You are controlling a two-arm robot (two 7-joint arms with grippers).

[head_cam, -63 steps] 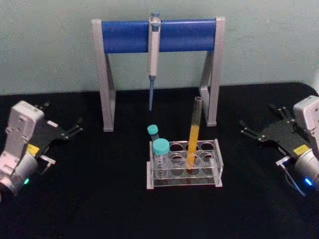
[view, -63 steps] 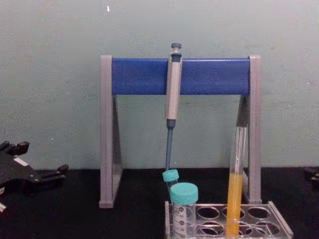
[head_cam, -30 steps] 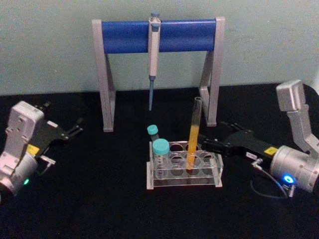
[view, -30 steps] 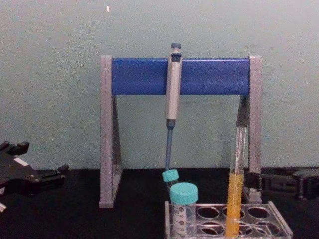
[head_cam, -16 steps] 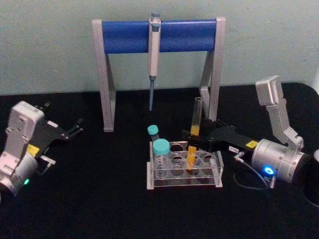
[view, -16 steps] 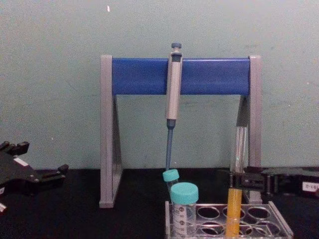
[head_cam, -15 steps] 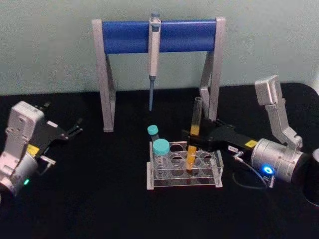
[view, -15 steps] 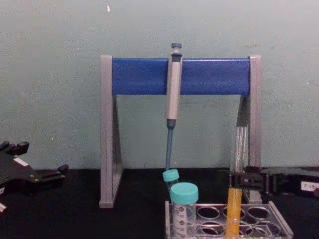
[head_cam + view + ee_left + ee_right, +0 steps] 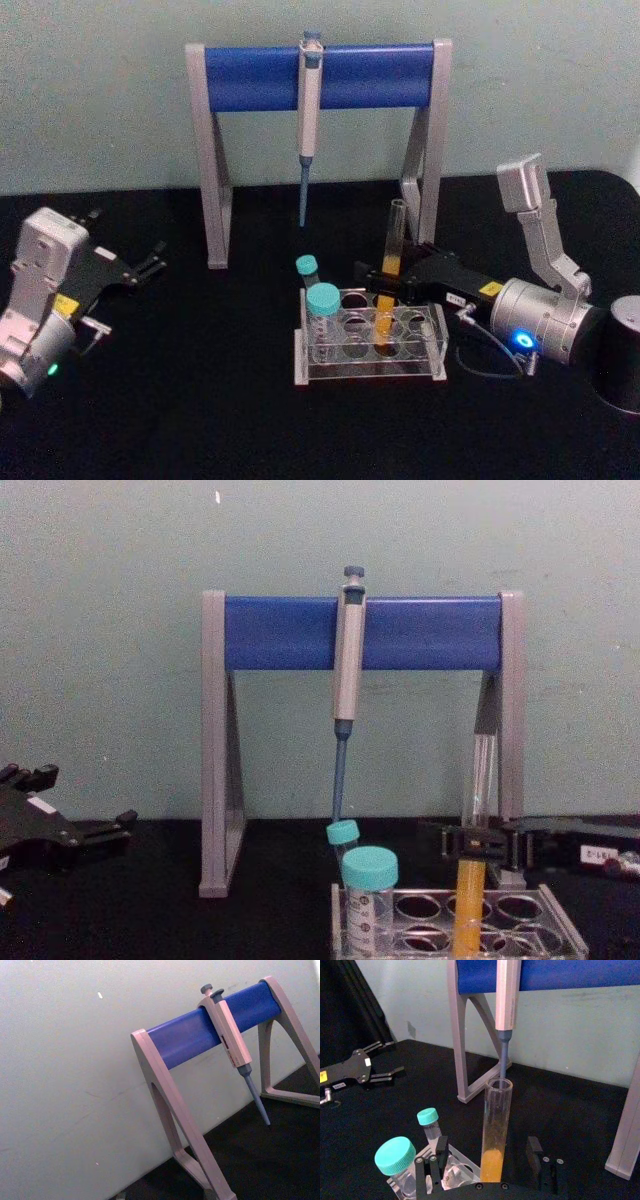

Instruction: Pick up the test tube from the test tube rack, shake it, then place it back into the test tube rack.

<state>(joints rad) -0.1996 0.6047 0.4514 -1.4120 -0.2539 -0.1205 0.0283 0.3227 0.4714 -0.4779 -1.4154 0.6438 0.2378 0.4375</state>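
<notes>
While the test tube point(image 9: 394, 235) stood in the test tube rack point(image 9: 340, 368) near the middle of the black worktop point(image 9: 200, 410), the right pincer point(image 9: 380, 280) lay level at the rack's 3 o'clock side. Its jaws were spread, with one of its fingers point(image 9: 436, 1157) on either side of the tube, and neither seemed to touch the glass. The tube sat in the third hole from the left, though I could not tell which row. It leaned slightly, its mouth was uncapped, and orange-yellow liquid filled its lower part.

Two teal-capped tubes crowded the rack's 9 o'clock end. The larger capped tube point(image 9: 322, 297) was in front and the smaller capped tube point(image 9: 306, 263) was tilted behind it, both clear of the pincer. At 12 o'clock rose the pipette stand point(image 9: 250, 75) with its grey legs and blue bar. Its right leg stood just behind the tube and the pincer's fingers. A pipette point(image 9: 309, 100) hung from the bar, its tip pointing down behind the rack. A dark cylinder point(image 9: 622, 350) stood at about 4 o'clock, just beside the right arm's wrist.

The left pincer point(image 9: 128, 236) rested at 9 o'clock, well apart from the rack, its jaws apart and holding nothing.

The left pincer's body carried a yellow sticker point(image 9: 66, 300). The right one bore a white label point(image 9: 592, 854) with print too small for me to read.
</notes>
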